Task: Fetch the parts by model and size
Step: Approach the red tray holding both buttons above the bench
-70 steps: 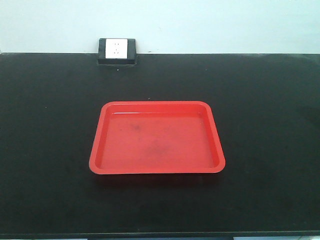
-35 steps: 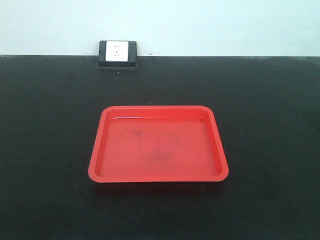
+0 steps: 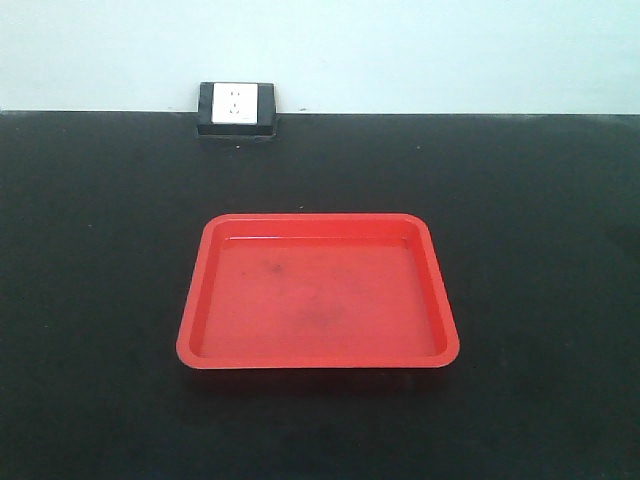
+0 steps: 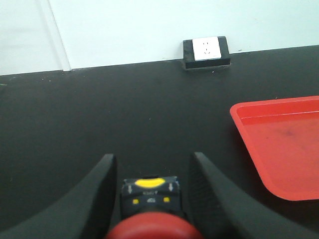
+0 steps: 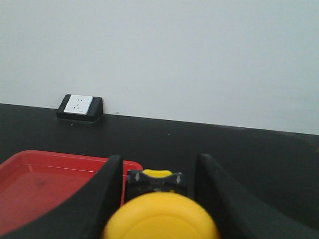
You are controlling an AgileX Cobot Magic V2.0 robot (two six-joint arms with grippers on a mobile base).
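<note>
Tray (image 3: 318, 361) sits flat on the table; left gripper (image 4: 152, 162) clamps red button (image 4: 152, 229), right gripper (image 5: 158, 159) yellow button (image 5: 160, 216); release low over tray.

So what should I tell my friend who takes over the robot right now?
The left gripper has its fingers closed on the red-cap switch, off to one side of the red tray.
The right gripper has its fingers closed on the yellow-cap switch, close to the tray's other side.
Done: both switches are picked up.
Left: the tray holds nothing yet, so both switches probably go in there next.
</note>
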